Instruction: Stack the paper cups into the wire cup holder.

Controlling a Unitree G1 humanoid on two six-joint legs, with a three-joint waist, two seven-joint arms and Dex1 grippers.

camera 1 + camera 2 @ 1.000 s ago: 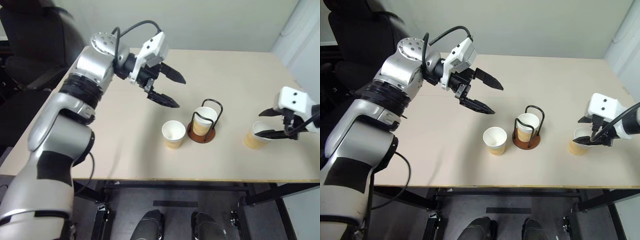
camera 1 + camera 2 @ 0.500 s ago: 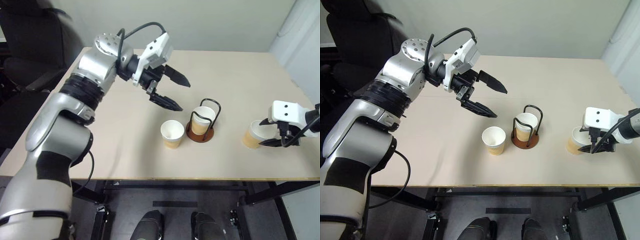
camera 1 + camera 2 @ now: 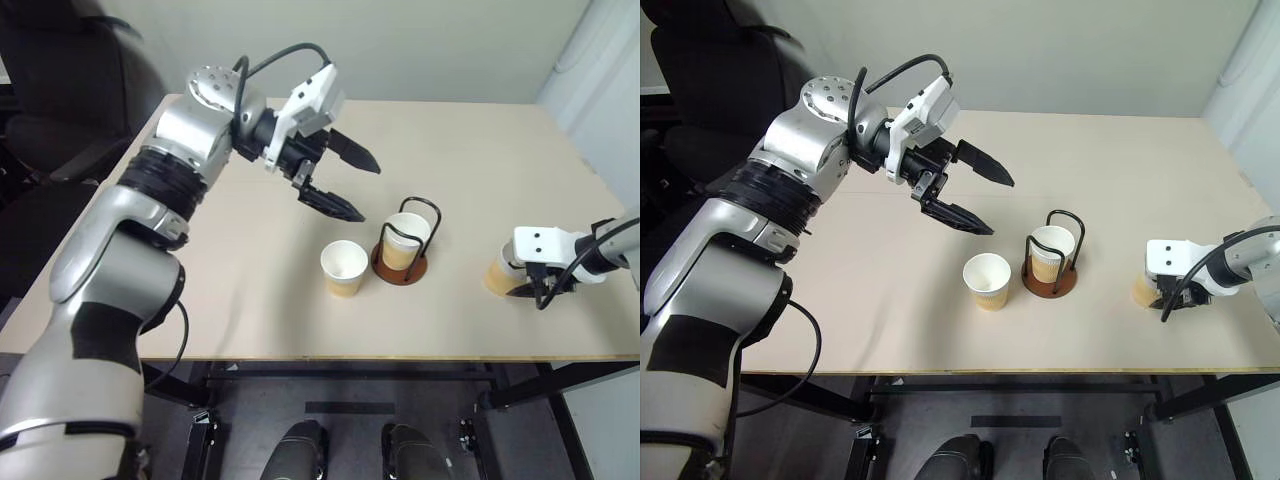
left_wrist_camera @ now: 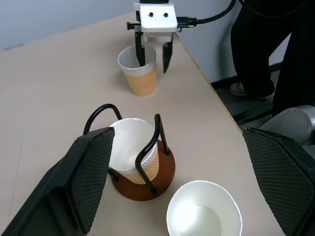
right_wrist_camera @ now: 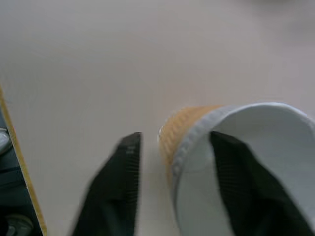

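Note:
One paper cup (image 3: 403, 246) stands inside the wire cup holder (image 3: 421, 207) on its reddish-brown disc base (image 4: 162, 174) at mid-table. A second paper cup (image 3: 344, 268) stands loose just to its left. The third paper cup (image 4: 141, 78) is near the table's right edge. My right gripper (image 4: 152, 49) points down over it, one finger (image 5: 236, 187) inside the cup and the other finger (image 5: 115, 191) outside. The jaws straddle the cup's wall with a small gap still showing, and the gripper is closing. My left gripper (image 3: 362, 188) hovers open above and left of the holder, holding nothing.
The beige table (image 3: 250, 300) has its front edge close to the cups and its right edge just past the third cup. A person's dark-trousered legs (image 4: 256, 49) stand beyond the front edge. A black chair (image 3: 60, 80) is at the far left.
My right gripper has come down onto the third cup, tilting steeper, and its fingers have narrowed around the cup's wall. The left arm has stayed where it was.

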